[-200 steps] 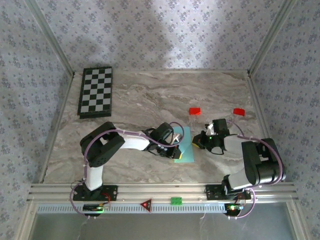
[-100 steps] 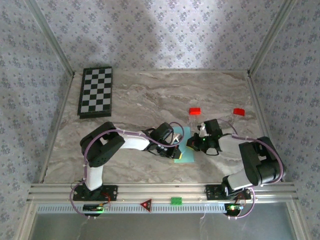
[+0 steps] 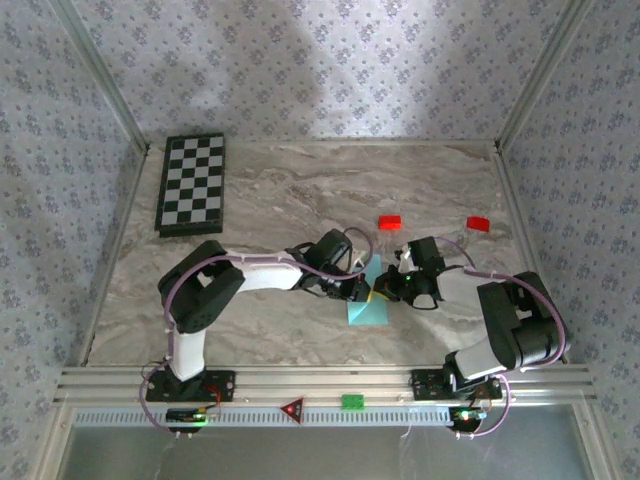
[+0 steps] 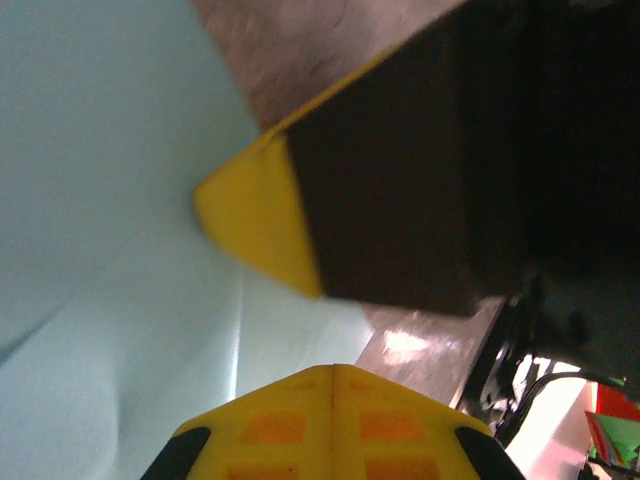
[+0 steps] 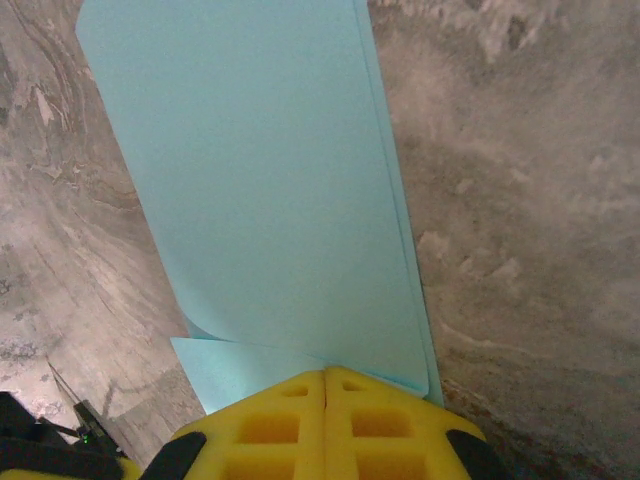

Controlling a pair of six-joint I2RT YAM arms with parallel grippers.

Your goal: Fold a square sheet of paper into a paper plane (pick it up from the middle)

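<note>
**Right wrist close-up: two closed grippers bearing on the part-folded plane**

The right gripper (image 5: pixel 325 378) is showing its yellow fingers brought together with no gap at the seam. Its tips are resting on the end of the paper plane (image 5: pixel 265 180), where a lower layer is curling out to one side. My judgement is that it is pinning the layers flat so a crease can be worked without the sheet sliding. Whether any layer is nipped between the fingers I cannot tell.

The left gripper (image 4: pixel 332 372) is likewise closed and is hovering over the pale blue surface (image 4: pixel 100 200). It is facing the right gripper's yellow-tipped finger (image 4: pixel 255 215) (the two are almost touching).

From above, the plane (image 3: pixel 368 310) is lying on the marble table (image 3: pixel 280 200), right of centre and toward the near edge. The left gripper (image 3: pixel 357 290) and the right gripper (image 3: pixel 392 287) are nearly meeting over the middle of its width.

The left arm is stretching low across the table to the right, with its elbow bent back near its base. The right arm is curling inward from the right side, wrist pointing left.

A red block (image 3: pixel 389 222) and a second red block (image 3: pixel 478 224) are sitting farther back. A chessboard (image 3: pixel 192 183) is lying at the far left, well apart.
</note>
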